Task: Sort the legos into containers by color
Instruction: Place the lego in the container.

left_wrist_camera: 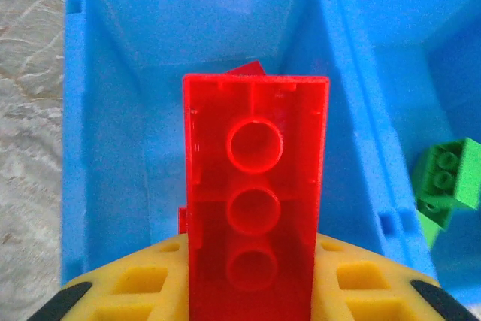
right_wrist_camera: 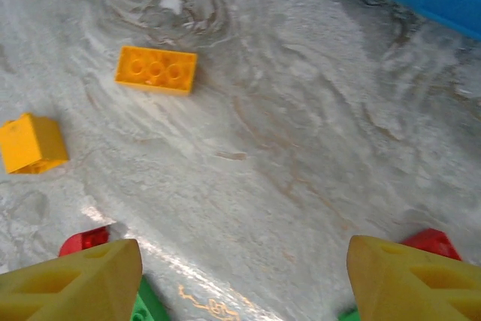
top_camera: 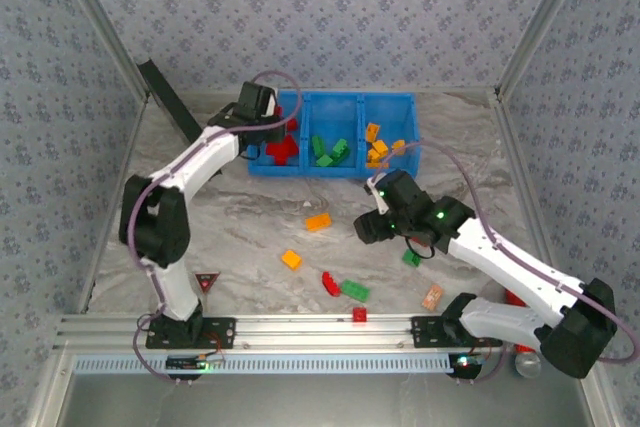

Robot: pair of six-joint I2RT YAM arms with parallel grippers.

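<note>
Bright, even light is falling from above, casting soft shadows. The counter (right_wrist_camera: 301, 148) is showing a glare streak, and the yellow fingers (right_wrist_camera: 75, 283) are looking slightly blurred.

The rectangular three-compartment plastic tray (top_camera: 330, 170) was bright blue. A long glossy plastic brick (left_wrist_camera: 255, 186) was solid red, and a studded plastic brick (left_wrist_camera: 449, 180) was vivid green. An oblong studded brick (right_wrist_camera: 155, 70) and a cube-shaped brick (right_wrist_camera: 31, 143) were orange-yellow. The marbled tabletop (right_wrist_camera: 301, 125) was grey-white with tan veins. The right gripper (right_wrist_camera: 244, 249) had mustard-yellow fingers (right_wrist_camera: 409, 280). The papered walls (top_camera: 330, 17) had a pale blue-grey floral print.
</note>
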